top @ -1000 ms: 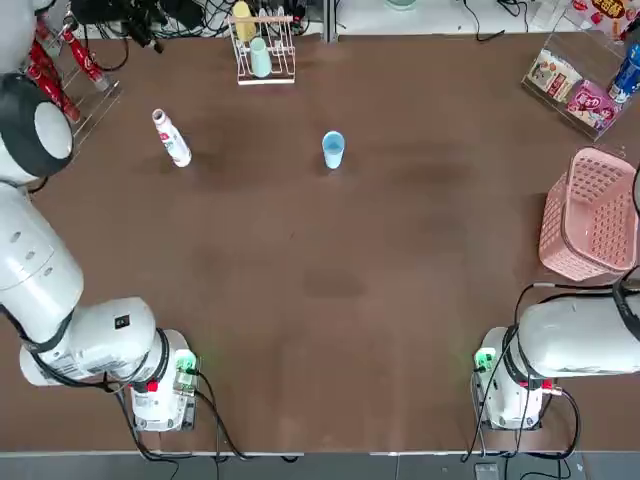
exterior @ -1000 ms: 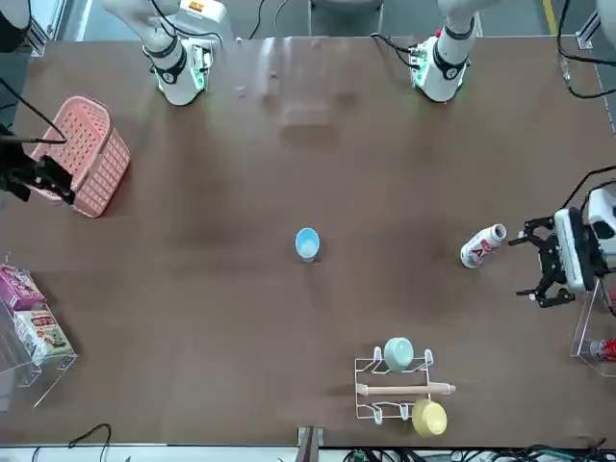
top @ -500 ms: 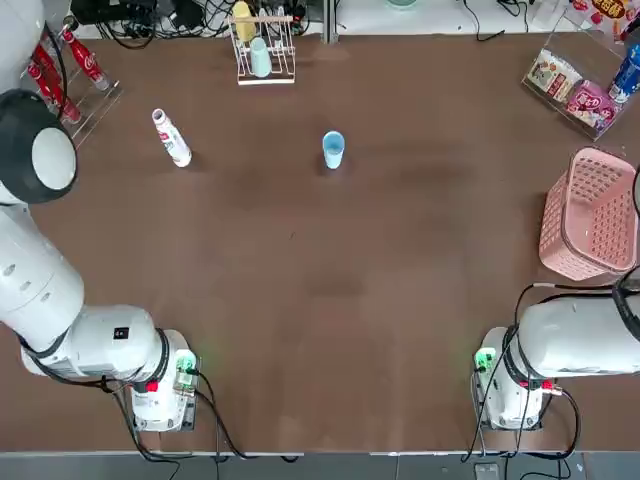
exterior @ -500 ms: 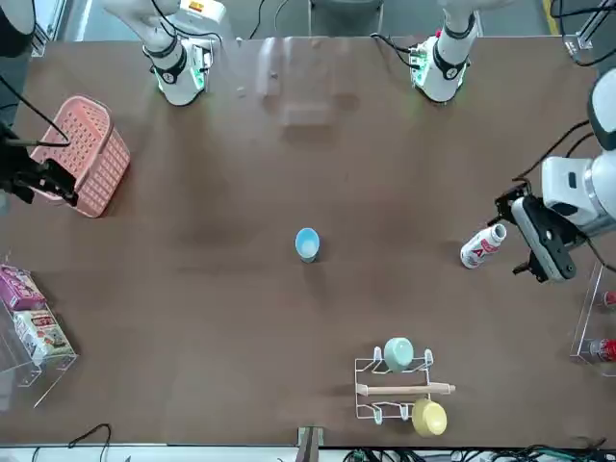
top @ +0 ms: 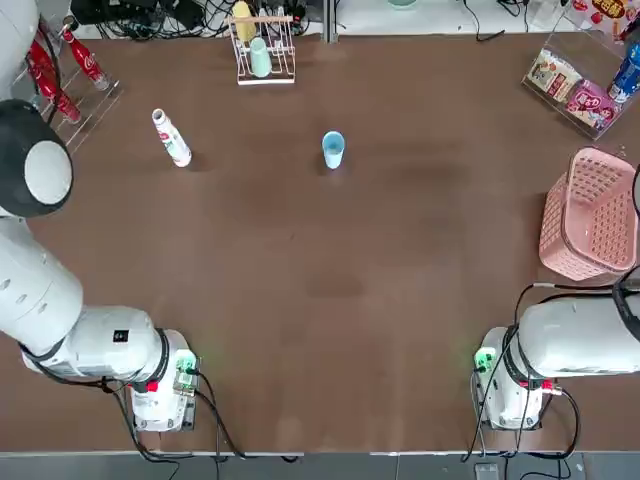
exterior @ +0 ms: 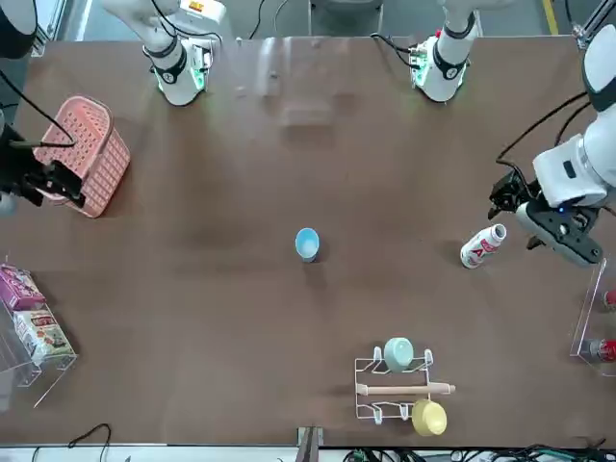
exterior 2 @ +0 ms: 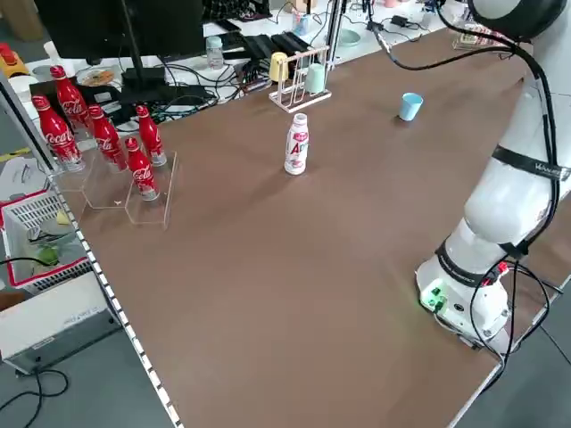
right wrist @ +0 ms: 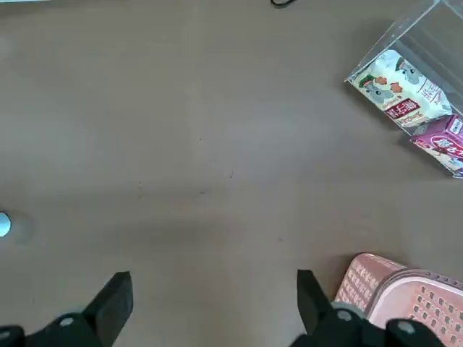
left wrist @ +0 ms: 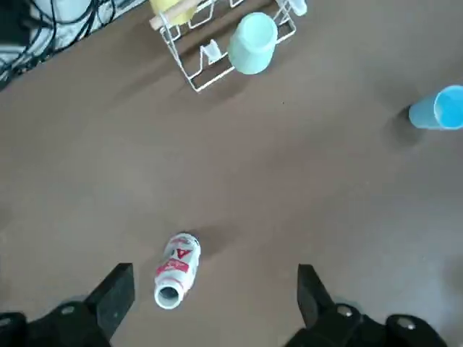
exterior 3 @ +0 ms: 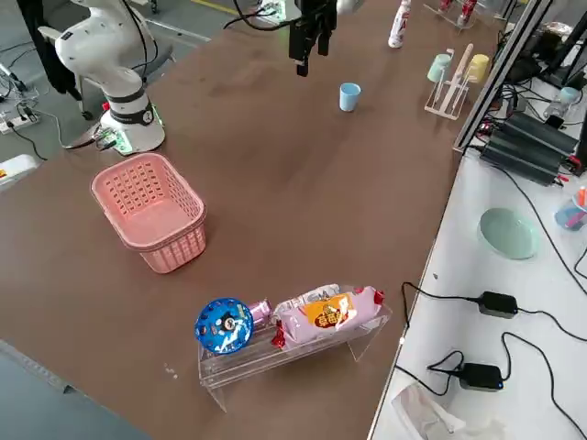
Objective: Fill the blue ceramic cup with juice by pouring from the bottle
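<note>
From the top, the bottle (top: pixel 172 138) stands at the upper left of the brown counter (top: pixel 330 300), and the cup (top: pixel 333 149) stands near the upper middle, well apart from it. A wire rack (top: pixel 261 48) with a yellow and a green cup sits at the top edge, and a pink basket (top: pixel 590 215) sits at the right. From the front, the left gripper (exterior: pixel 520 204) hangs at the right of the frame, just beside the bottle (exterior: pixel 482 246) but not touching it. The cup (exterior: pixel 307 243) is in the middle. The right gripper (exterior: pixel 43 180) is at the left edge, next to the basket (exterior: pixel 85 154). From the left side, the bottle (exterior 2: pixel 296 144) stands upright with its cap on, and red cola bottles (exterior 2: pixel 107 138) stand at the upper left. In the left wrist view, the left gripper's fingers (left wrist: pixel 116 298) are spread wide, with the bottle (left wrist: pixel 176 270) low down between them and nothing in their grip; the cup (left wrist: pixel 438 109) is at the right edge. In the right wrist view, the right gripper's fingers (right wrist: pixel 112 302) are spread wide over bare counter and hold nothing.
</note>
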`<move>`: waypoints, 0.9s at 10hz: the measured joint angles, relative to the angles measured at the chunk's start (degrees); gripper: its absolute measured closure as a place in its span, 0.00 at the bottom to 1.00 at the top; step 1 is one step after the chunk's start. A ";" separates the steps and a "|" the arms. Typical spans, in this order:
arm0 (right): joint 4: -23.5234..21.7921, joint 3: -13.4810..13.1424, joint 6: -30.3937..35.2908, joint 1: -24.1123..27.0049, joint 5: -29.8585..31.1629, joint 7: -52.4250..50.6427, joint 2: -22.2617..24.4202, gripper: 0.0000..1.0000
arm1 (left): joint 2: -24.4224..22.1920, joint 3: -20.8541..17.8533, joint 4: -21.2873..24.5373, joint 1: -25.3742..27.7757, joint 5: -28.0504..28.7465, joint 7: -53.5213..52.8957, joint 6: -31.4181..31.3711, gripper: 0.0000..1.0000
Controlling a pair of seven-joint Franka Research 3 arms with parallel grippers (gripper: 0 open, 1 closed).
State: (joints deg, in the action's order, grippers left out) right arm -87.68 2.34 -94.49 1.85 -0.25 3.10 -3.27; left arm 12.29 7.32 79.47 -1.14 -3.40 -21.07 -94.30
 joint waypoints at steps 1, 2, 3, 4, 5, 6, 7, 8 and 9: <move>-0.02 -0.02 -0.03 0.00 -0.06 0.00 0.00 0.00 | -0.56 -0.10 0.09 -0.28 1.17 2.44 0.29 0.00; -0.03 -0.03 -0.05 0.01 -0.10 0.00 0.00 0.00 | -1.32 -0.21 0.14 -0.94 2.67 5.76 0.46 0.00; -0.05 -0.04 -0.06 0.01 -0.11 0.00 0.00 0.00 | -2.18 -0.22 0.16 -1.64 3.28 9.55 2.18 0.00; -0.13 -0.06 -0.06 0.01 -0.14 0.00 0.00 0.00 | -2.93 -0.12 0.19 -2.11 3.42 13.53 5.18 0.00; -0.33 -0.08 -0.06 0.01 -0.15 0.00 0.00 0.00 | -3.47 0.34 0.22 -2.36 3.44 17.09 7.25 0.00; -0.49 -0.09 -0.09 0.02 -0.15 0.00 0.00 0.00 | -3.95 1.36 0.22 -2.54 3.45 19.84 8.60 0.00; -0.52 -0.09 -0.10 0.01 -0.16 0.00 0.00 0.00 | -4.31 2.06 0.23 -2.79 3.51 22.28 9.23 0.00; -0.53 -0.11 -0.11 0.01 -0.16 0.00 0.00 0.00 | -4.50 2.19 0.24 -2.86 3.58 25.75 9.35 0.00; -0.53 -0.12 -0.11 0.02 -0.16 0.00 0.00 0.00 | -4.52 2.00 0.25 -2.68 3.68 28.24 9.36 0.00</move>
State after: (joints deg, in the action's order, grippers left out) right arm -88.20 2.22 -94.60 1.87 -0.41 3.10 -3.27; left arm 7.77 9.32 79.72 -3.81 0.28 7.17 -84.94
